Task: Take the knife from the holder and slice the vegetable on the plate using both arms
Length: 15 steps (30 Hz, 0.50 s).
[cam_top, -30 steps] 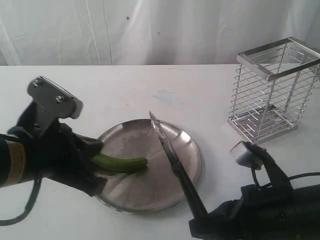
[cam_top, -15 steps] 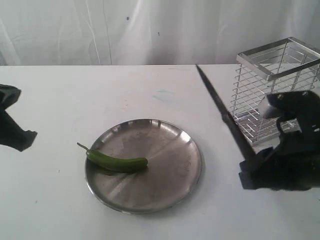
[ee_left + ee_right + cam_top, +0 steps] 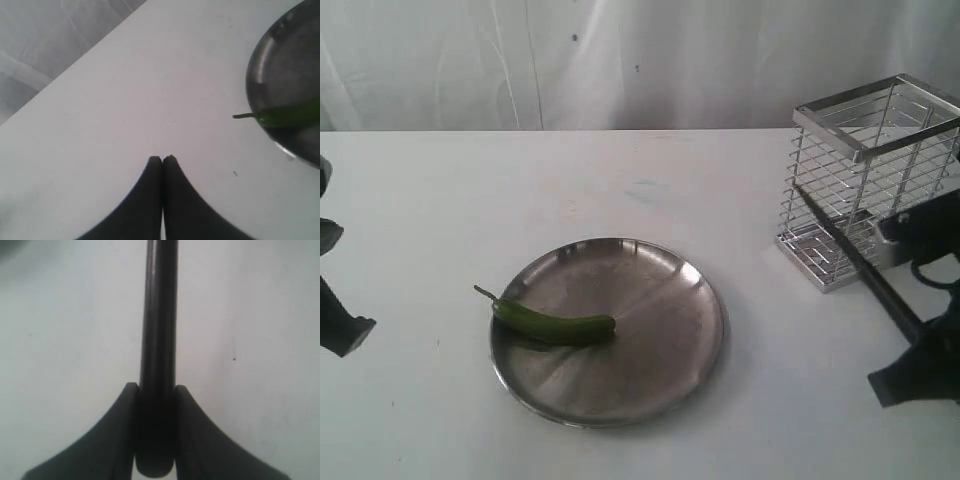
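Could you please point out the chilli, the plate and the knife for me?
chilli [image 3: 558,325], exterior view, middle of its green body.
plate [image 3: 665,345], exterior view, bare metal right of the chilli.
knife [image 3: 159,325], right wrist view, dark shaft above the fingers.

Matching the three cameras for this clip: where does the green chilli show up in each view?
Exterior view: the chilli lies on the left part of the plate, stem pointing off the rim.
Left wrist view: at the right edge, stem past the plate rim.
Right wrist view: not in it; only the knife in the right gripper.
Shared landmark: the plate.
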Motion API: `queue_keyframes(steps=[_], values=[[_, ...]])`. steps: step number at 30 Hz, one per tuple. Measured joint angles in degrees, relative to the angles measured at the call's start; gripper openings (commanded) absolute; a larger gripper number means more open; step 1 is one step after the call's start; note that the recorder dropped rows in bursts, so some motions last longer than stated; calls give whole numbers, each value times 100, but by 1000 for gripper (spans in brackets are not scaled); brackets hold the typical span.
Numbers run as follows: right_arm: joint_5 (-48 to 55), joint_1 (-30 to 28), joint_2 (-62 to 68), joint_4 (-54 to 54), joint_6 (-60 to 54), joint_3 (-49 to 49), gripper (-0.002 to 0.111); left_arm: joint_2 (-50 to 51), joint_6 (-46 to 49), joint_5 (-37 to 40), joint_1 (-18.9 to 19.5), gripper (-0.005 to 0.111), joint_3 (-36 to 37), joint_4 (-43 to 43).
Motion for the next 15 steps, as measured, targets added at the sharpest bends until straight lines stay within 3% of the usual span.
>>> queue_keyframes(steps=[5, 11, 15], values=[[335, 755, 0, 212, 360, 0, 0, 57, -119, -472, 0, 0, 26, 134], [130, 1952, 643, 770, 1001, -135, 0, 501, -437, -1275, 0, 0, 26, 981], [109, 2518, 1734, 705, 1436, -677, 0, 1090, -1674, -1283, 31, 0, 26, 2087]])
